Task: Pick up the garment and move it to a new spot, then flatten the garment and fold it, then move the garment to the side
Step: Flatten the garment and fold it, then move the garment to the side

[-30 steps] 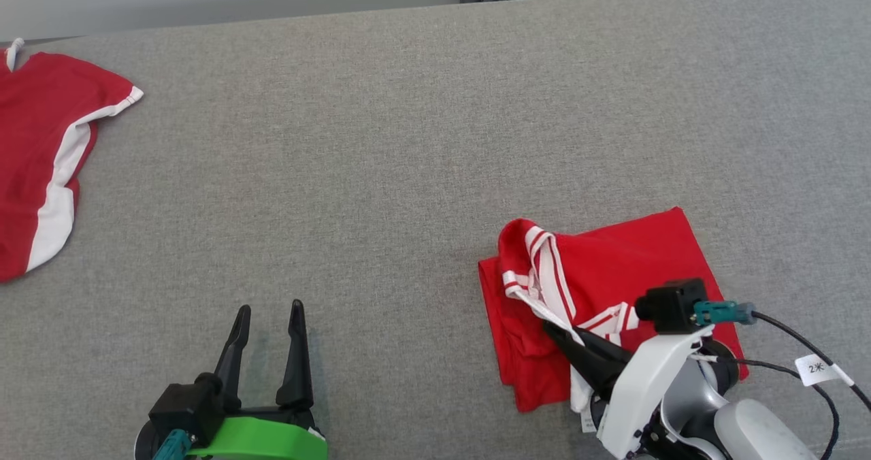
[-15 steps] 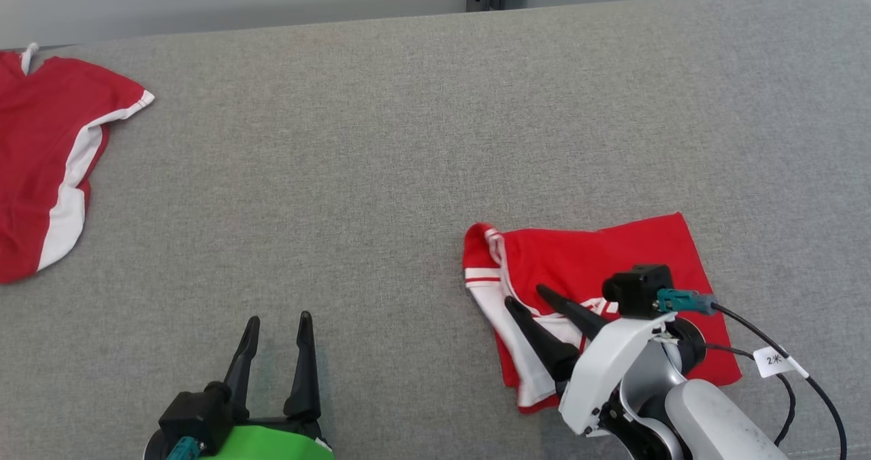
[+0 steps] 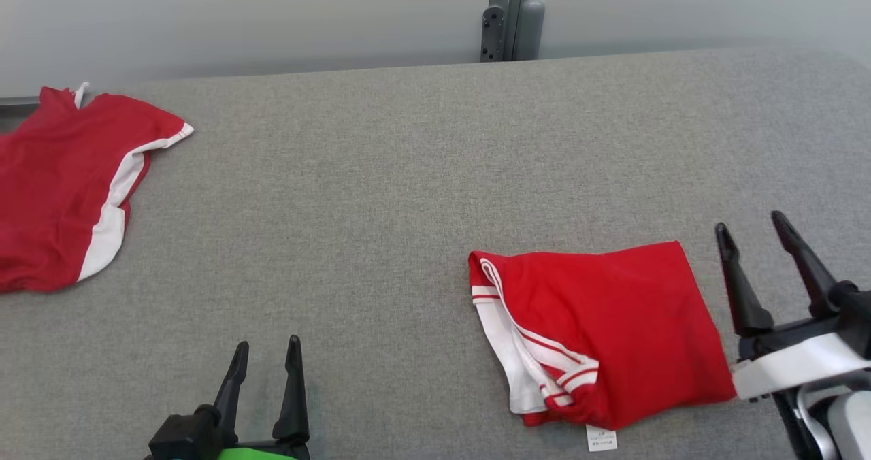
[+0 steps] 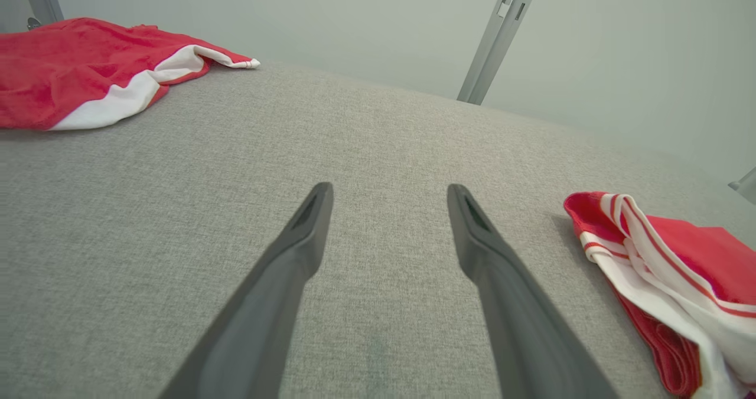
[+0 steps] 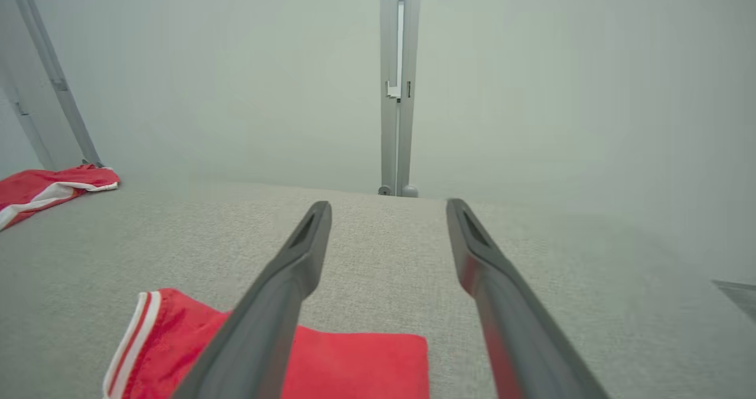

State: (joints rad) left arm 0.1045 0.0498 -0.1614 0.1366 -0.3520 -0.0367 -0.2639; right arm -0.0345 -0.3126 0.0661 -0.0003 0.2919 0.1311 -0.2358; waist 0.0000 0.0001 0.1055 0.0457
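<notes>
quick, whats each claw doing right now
left claw: open, holding nothing
right claw: open, holding nothing, beside the folded red garment

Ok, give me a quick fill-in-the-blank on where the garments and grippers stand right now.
1. The folded garment lies on the grey table, nearest the ____ gripper.
2. The left gripper and right gripper both have their jaws ____.
3. The second red garment lies spread at the table's far ____ side.
Missing words: right; open; left.
</notes>
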